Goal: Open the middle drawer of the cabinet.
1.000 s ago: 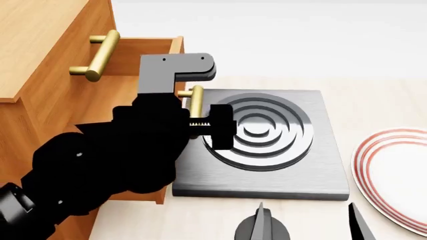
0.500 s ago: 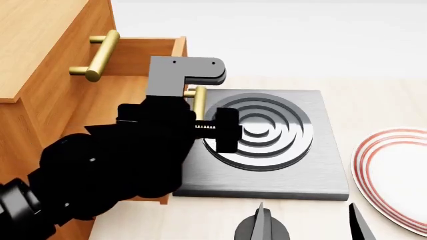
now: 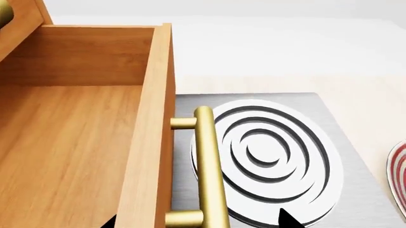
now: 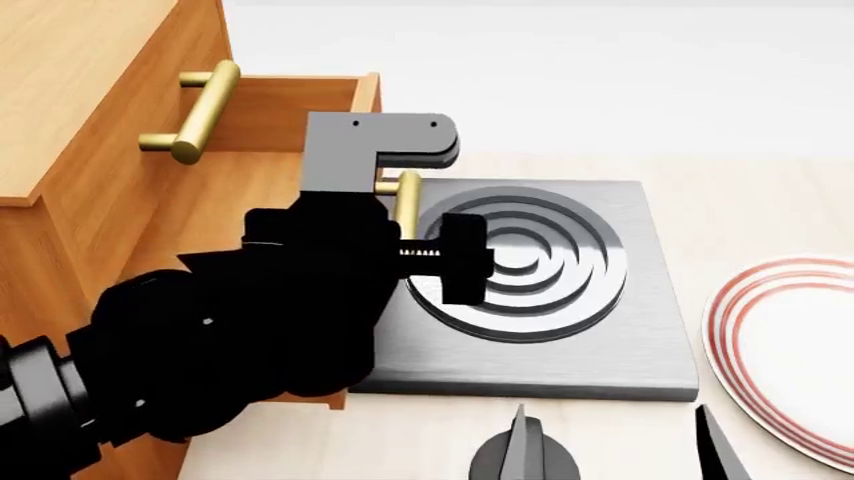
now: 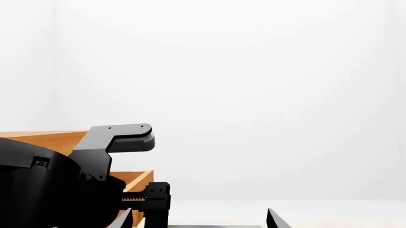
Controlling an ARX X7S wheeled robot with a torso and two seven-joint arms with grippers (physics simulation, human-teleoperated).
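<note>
In the left wrist view, we see the middle drawer (image 3: 89, 142) pulled out, its brass handle (image 3: 209, 171) above the hotplate (image 3: 273, 156). In the head view, our left pincer (image 4: 424, 250) stands open around that handle beside the cabinet (image 4: 80, 120); an off-line pull could slip it. In the right wrist view, the right pincer (image 5: 199, 219) stands wide.

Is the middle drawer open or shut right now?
Open. The middle drawer juts out, its empty inside exposed, and its brass handle overhangs the hotplate.

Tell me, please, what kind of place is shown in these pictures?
Probably a simulated kitchen worktop: a grey hotplate with ring burner, a red-rimmed plate beside it, and a wooden cabinet with drawers.
</note>
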